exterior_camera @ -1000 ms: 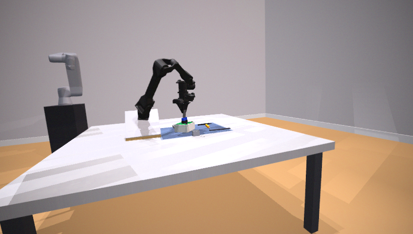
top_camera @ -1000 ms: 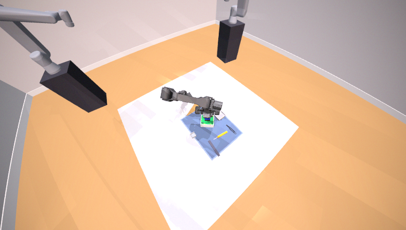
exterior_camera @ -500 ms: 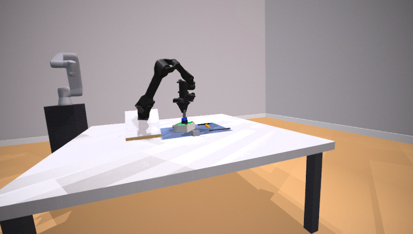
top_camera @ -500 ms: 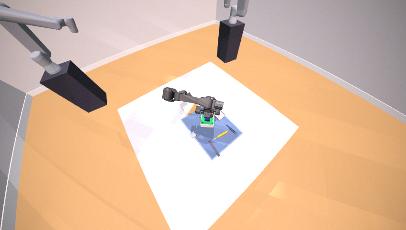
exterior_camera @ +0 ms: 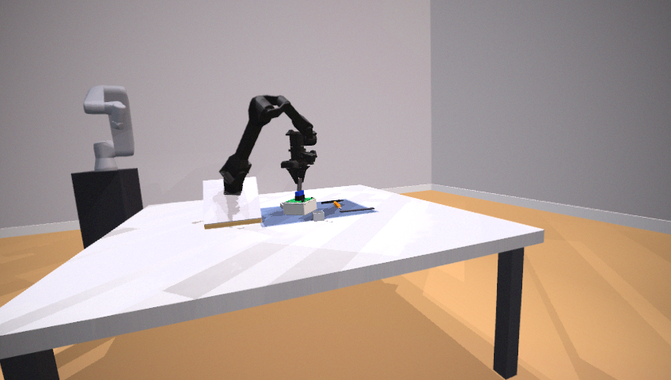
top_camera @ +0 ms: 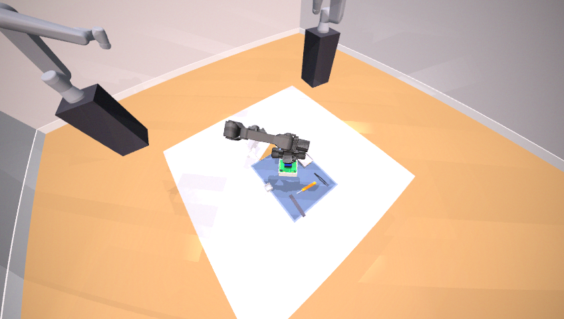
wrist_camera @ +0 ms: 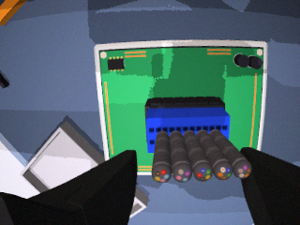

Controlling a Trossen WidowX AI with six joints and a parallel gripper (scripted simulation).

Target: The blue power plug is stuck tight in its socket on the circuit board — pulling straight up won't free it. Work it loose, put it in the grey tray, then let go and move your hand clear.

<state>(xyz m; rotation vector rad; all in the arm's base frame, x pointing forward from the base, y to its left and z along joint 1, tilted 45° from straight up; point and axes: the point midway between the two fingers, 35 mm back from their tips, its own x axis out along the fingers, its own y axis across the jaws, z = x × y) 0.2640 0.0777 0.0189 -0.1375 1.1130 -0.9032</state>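
Above the circuit board (top_camera: 292, 169) (exterior_camera: 308, 199) (wrist_camera: 127, 89), the gripper (top_camera: 287, 161) (exterior_camera: 299, 189) (wrist_camera: 189, 160) points downward with its fingers parted, unclenched and gripping nothing. Between and just ahead of the fingers, the blue power plug (top_camera: 288, 165) (exterior_camera: 299, 192) (wrist_camera: 187, 119) is at the black socket (exterior_camera: 299, 199) (wrist_camera: 185, 101) on the board; how deeply it is seated, I cannot tell. Five dark cables (wrist_camera: 188, 152) come off the plug toward six o'clock in the wrist view. Around the board runs the rim of a white housing (top_camera: 287, 174) (exterior_camera: 301, 207) (wrist_camera: 99, 94).

Seen from above, with the board as the dial's centre, the grey tray (top_camera: 308, 163) (wrist_camera: 86, 146) sits near, at about two o'clock, partly covered by the gripper. Tweezers (top_camera: 321, 179) lie toward four, an orange-handled screwdriver (top_camera: 309, 186) (exterior_camera: 336, 204) between four and five, and a dark flat strip (top_camera: 296, 205) (exterior_camera: 357, 209) near six. Between seven and eight, a small pale block (top_camera: 268, 187) (exterior_camera: 318, 215) is at the edge of the blue mat (top_camera: 282, 189) (exterior_camera: 278, 217), which lies on the white table (top_camera: 245, 228) (exterior_camera: 282, 272).
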